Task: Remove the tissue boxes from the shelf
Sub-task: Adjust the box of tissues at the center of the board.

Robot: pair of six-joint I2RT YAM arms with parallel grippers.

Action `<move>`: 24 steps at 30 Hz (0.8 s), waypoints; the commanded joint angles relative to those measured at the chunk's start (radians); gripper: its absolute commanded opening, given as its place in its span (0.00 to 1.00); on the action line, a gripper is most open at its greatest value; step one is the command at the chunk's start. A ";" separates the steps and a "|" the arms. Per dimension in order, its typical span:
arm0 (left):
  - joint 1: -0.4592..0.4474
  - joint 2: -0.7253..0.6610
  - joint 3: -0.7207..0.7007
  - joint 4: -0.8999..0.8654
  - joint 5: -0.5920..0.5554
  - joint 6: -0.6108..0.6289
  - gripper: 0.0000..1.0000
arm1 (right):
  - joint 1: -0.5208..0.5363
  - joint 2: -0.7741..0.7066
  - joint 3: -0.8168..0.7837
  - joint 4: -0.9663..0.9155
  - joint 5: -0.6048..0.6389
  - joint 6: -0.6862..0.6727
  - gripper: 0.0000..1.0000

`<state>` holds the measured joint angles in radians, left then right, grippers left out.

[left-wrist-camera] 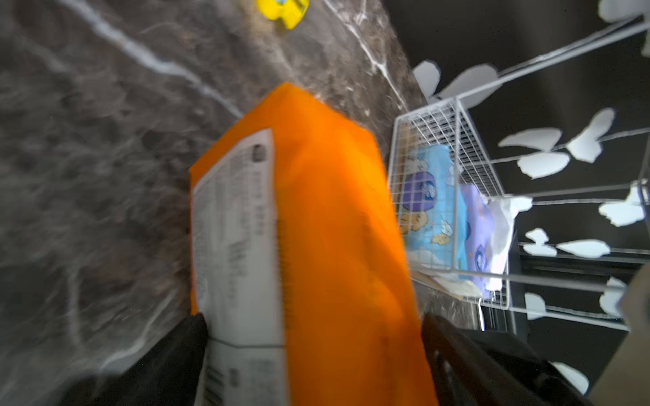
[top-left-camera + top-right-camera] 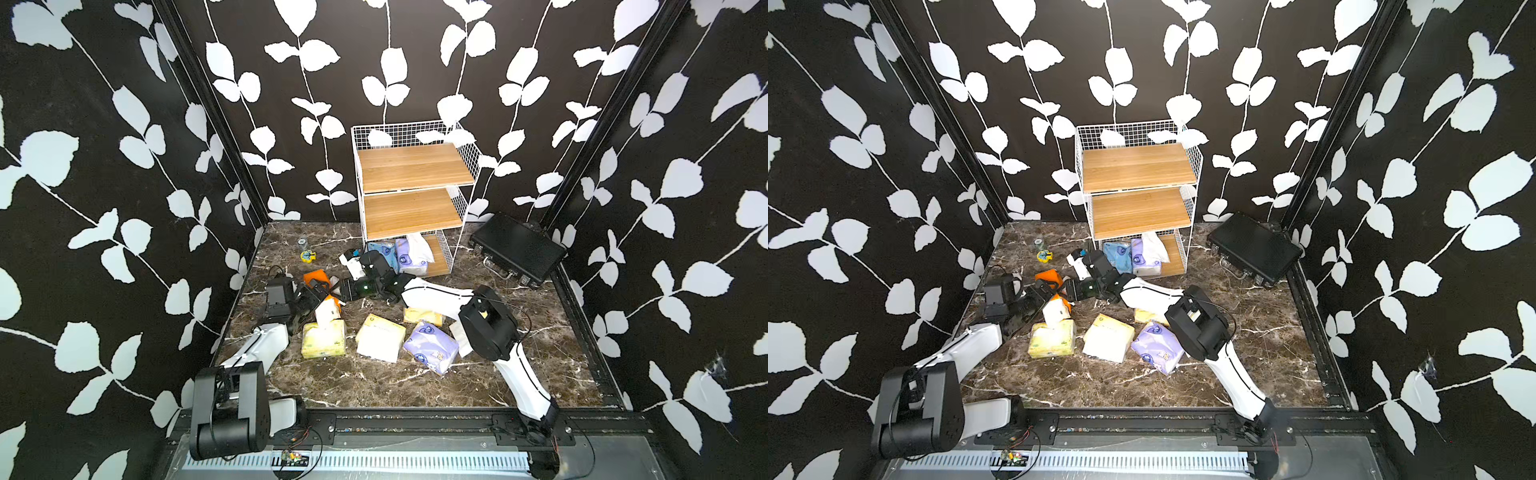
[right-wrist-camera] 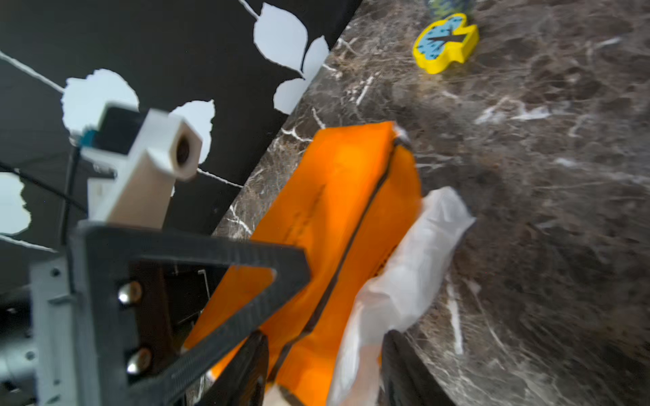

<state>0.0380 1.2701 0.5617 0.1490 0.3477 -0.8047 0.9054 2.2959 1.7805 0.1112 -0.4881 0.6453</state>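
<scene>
Far left, the left gripper (image 1: 313,321) has its fingers (image 1: 169,358) spread wide, one flat against each long side of the orange-and-white box (image 2: 317,277). That reads as a grip, though the wrist view is blurred. The box is off the shelf (image 2: 411,166), held over the marble table (image 2: 374,386) out to the shelf's left, with the yellow clock toy (image 2: 308,254) lying on the table just beyond it. A white tissue (image 3: 415,253) pokes out of the box's slot. In from the other side comes the right gripper (image 3: 323,351), partway closed and clamped on the same box, with the tissue right beside one of its fingers: two claws on one box! Nearer the robot's base, the pale yellow pack (image 2: 323,345) lies on the table. Next along are the cream-topped pack (image 2: 380,338), the small yellow pack (image 2: 424,316), tucked partly under the right arm (image 2: 440,291), and the purple pack (image 2: 430,347). Back at the wall stands the shelf, and on its lowest tier the light blue pack (image 2: 382,249) and the lavender pack (image 2: 409,259) sit touching, a tissue sheet (image 2: 419,243) standing up from the lavender one. Furthest right, the black case (image 2: 517,249) lies flat on the table beside the shelf.
</scene>
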 commanded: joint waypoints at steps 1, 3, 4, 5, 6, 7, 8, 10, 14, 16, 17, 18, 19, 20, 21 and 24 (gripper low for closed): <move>-0.069 0.014 0.046 0.061 -0.028 -0.013 0.93 | 0.009 0.009 -0.041 0.171 -0.073 0.097 0.54; -0.102 0.027 0.044 0.106 -0.051 -0.037 0.93 | 0.008 -0.004 -0.072 0.216 -0.086 0.123 0.54; -0.115 0.032 0.041 0.128 -0.059 -0.046 0.93 | 0.008 -0.013 -0.089 0.233 -0.086 0.131 0.53; -0.131 0.039 0.041 0.155 -0.071 -0.059 0.93 | 0.008 -0.028 -0.107 0.248 -0.084 0.134 0.53; -0.148 0.048 0.048 0.183 -0.077 -0.067 0.93 | 0.008 -0.044 -0.123 0.253 -0.081 0.128 0.53; -0.164 0.056 0.058 0.207 -0.080 -0.071 0.93 | 0.008 -0.060 -0.136 0.253 -0.076 0.119 0.53; -0.185 0.067 0.075 0.225 -0.087 -0.071 0.93 | 0.007 -0.082 -0.150 0.245 -0.069 0.107 0.53; -0.225 0.087 0.119 0.236 -0.099 -0.058 0.93 | 0.004 -0.124 -0.164 0.203 -0.046 0.072 0.52; -0.245 0.061 0.137 0.236 -0.134 -0.069 0.93 | 0.000 -0.199 -0.136 0.024 0.026 -0.043 0.52; -0.242 -0.003 0.094 0.217 -0.211 -0.072 0.96 | 0.001 -0.214 -0.104 -0.055 0.056 -0.087 0.52; -0.239 -0.045 0.067 0.202 -0.245 -0.070 0.98 | 0.001 -0.214 -0.078 -0.101 0.073 -0.105 0.52; -0.230 -0.087 0.040 0.185 -0.275 -0.064 0.99 | 0.002 -0.208 -0.049 -0.149 0.091 -0.121 0.52; -0.216 -0.120 0.022 0.168 -0.289 -0.060 0.99 | 0.002 -0.202 -0.026 -0.187 0.105 -0.133 0.52; -0.189 -0.156 0.003 0.142 -0.295 -0.056 0.99 | 0.002 -0.191 -0.004 -0.220 0.117 -0.145 0.52; -0.156 -0.185 -0.011 0.113 -0.289 -0.053 0.99 | 0.003 -0.179 0.019 -0.245 0.127 -0.155 0.52; -0.045 -0.225 -0.020 0.025 -0.228 -0.034 0.99 | 0.002 -0.136 0.087 -0.314 0.147 -0.175 0.52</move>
<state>-0.0788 1.0683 0.5663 0.2718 0.1081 -0.8669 0.9031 2.1231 1.7870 -0.1032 -0.3870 0.5289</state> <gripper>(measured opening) 0.989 0.519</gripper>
